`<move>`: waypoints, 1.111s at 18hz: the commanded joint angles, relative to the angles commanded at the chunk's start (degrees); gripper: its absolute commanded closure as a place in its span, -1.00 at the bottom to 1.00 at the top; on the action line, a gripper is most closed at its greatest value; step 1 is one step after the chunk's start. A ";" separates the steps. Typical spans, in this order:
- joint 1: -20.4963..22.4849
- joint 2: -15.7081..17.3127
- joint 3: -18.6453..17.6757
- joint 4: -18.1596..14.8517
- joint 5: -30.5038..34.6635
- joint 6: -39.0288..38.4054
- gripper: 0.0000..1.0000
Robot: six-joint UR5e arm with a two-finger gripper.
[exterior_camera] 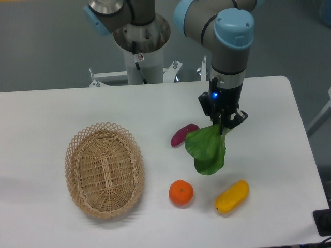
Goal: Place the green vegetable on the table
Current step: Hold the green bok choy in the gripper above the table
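My gripper (pixel 223 126) is shut on the green vegetable (pixel 207 151), a broad dark green leaf hanging down from the fingers. The stalk end is hidden between the fingers. The leaf hangs above the white table (pixel 269 155), right of centre, and I cannot tell whether its lower tip touches the surface. It sits between the purple sweet potato (pixel 183 135) and the yellow oblong fruit (pixel 232 196).
An oval wicker basket (pixel 104 169), with nothing in it, stands on the left of the table. An orange (pixel 181 192) lies near the front, left of the yellow fruit. The arm's base (pixel 140 46) stands at the back edge.
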 joint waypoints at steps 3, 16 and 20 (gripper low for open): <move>0.09 0.00 -0.27 0.09 0.00 0.00 0.43; 1.57 0.79 -5.00 0.79 0.53 4.82 0.42; 4.03 0.44 -6.68 1.14 0.53 10.71 0.43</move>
